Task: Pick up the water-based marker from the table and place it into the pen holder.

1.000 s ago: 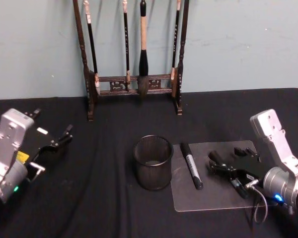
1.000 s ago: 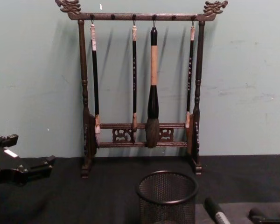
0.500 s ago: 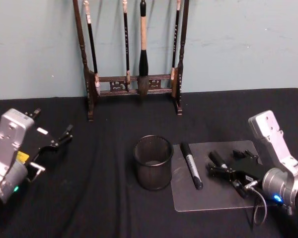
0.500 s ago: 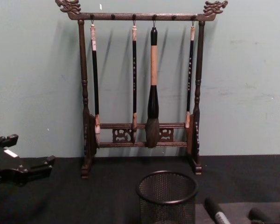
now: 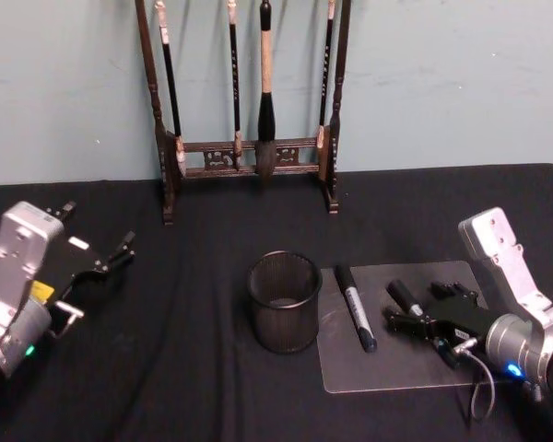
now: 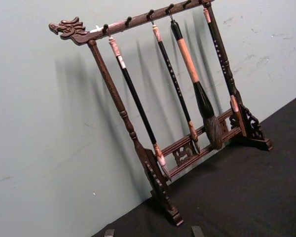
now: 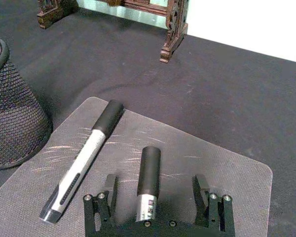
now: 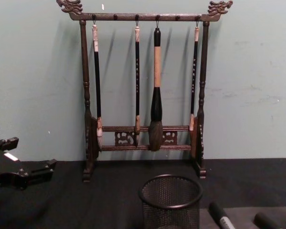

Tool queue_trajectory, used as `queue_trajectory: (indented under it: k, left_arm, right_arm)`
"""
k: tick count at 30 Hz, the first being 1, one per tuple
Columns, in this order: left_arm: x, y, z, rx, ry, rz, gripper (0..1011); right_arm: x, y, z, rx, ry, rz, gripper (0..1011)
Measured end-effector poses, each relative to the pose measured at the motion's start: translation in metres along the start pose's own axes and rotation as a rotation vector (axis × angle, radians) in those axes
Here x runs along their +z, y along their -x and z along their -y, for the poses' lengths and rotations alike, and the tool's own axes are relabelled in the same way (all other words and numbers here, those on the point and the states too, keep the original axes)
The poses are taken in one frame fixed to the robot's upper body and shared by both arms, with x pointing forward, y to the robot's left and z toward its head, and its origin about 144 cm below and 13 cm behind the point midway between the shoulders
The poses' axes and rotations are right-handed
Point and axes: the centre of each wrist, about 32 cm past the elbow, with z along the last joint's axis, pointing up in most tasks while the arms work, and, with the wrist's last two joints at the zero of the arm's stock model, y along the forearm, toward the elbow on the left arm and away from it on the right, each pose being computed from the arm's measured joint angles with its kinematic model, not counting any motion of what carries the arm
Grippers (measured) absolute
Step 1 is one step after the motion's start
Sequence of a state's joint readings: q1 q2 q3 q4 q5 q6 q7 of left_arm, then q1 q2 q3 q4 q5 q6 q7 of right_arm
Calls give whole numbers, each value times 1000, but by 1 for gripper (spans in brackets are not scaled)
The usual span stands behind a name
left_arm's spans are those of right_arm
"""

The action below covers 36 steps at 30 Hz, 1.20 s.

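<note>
Two black-capped, silver-bodied water-based markers lie on a clear mat on the black table [image 5: 194, 368]. One marker [image 5: 355, 307] [image 7: 84, 165] [image 8: 221, 217] lies just right of the pen holder [image 5: 285, 301] [image 8: 171, 200] [image 7: 12, 108], a short black mesh cup. The other marker [image 5: 405, 296] [image 7: 148, 178] [image 8: 267, 221] lies between the spread fingers [image 7: 109, 186] of my right gripper [image 5: 413, 305] [image 7: 155, 184], which is open and low over the mat. My left gripper [image 5: 111, 258] [image 8: 35, 171] is parked at the far left, open and holding nothing.
The clear mat [image 5: 396, 368] [image 7: 207, 158] covers the table right of the holder. A tall dark wooden rack [image 5: 249, 157] [image 8: 145, 138] [image 6: 187, 148] hung with calligraphy brushes stands at the back against the wall. Bare black cloth lies between the left gripper and the holder.
My right gripper has come down slightly over the right-hand marker. The left arm, the holder and both markers have stayed put.
</note>
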<state>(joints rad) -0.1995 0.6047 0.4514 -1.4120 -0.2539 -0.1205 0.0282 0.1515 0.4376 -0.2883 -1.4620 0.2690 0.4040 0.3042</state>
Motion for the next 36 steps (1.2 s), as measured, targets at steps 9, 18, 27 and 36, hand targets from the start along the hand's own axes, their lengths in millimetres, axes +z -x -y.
queue_trajectory:
  k: [9, 18, 27, 36]
  left_arm:
    - [0, 0, 0, 0, 0, 0, 1009]
    - [0, 0, 0, 0, 0, 0, 1009]
    - [0, 0, 0, 0, 0, 0, 1009]
    - [0, 0, 0, 0, 0, 0, 1009]
  right_arm:
    - [0, 0, 0, 0, -1, 0, 705]
    - [0, 0, 0, 0, -2, 0, 246]
    - [0, 0, 0, -1, -2, 0, 241]
    - [0, 0, 0, 0, -2, 0, 241]
